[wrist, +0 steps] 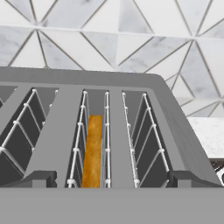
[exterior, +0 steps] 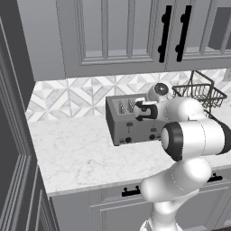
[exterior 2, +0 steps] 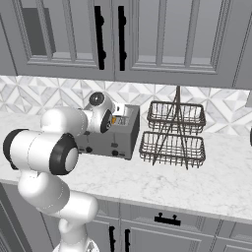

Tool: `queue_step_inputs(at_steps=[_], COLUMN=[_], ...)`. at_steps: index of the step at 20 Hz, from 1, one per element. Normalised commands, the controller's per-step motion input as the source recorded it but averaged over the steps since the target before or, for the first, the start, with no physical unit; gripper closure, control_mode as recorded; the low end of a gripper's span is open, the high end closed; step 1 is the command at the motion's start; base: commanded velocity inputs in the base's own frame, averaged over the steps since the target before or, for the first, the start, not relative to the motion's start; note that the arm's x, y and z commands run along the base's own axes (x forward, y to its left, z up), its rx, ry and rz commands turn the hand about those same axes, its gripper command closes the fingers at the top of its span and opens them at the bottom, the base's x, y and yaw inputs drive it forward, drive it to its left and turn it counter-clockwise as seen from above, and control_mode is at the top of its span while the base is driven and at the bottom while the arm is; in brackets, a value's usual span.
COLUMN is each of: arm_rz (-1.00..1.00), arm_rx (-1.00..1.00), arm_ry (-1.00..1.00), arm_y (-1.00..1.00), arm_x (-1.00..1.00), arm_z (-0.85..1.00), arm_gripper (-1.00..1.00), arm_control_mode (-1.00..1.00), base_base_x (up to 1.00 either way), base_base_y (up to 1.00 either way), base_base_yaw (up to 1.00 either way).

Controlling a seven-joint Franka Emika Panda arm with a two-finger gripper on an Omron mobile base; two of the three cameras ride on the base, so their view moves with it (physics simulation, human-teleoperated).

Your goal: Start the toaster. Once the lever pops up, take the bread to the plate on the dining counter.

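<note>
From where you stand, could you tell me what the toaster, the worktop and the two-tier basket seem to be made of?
The toaster looks like matte grey metal: flat uniform panels, with thin pale wire guards in its slots.
The worktop looks like polished white marble or an imitation, given its faint grey veins.
The basket looks like dark metal wire: thin rods forming an open see-through grid.

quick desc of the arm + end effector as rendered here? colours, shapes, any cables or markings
Arm: glossy white, rounded tubular links with bulbous elbows, black bands at the joints, a dark round cap with a pale centre on the upper joint. No cables or markings visible. End effector: two small dark grey blocky finger tips.
</note>
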Motion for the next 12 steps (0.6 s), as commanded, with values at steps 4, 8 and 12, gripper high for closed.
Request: queue_step_inputs(at_steps=[4, 8, 12], arm_rz=[0.00, 0.00, 0.00], arm_rx=[0.00, 0.00, 0.00], arm_ry=[0.00, 0.00, 0.00], arm_y=[0.00, 0.00, 0.00], arm_x=[0.00, 0.00, 0.00], arm_z=[0.00, 0.00, 0.00], arm_gripper=[-1.00, -1.00, -1.00], arm_control_mode=[-1.00, -1.00, -1.00], base_base_x=[0.00, 0.00, 0.00], base_base_y=[0.00, 0.00, 0.00], base_base_yaw=[0.00, 0.00, 0.00])
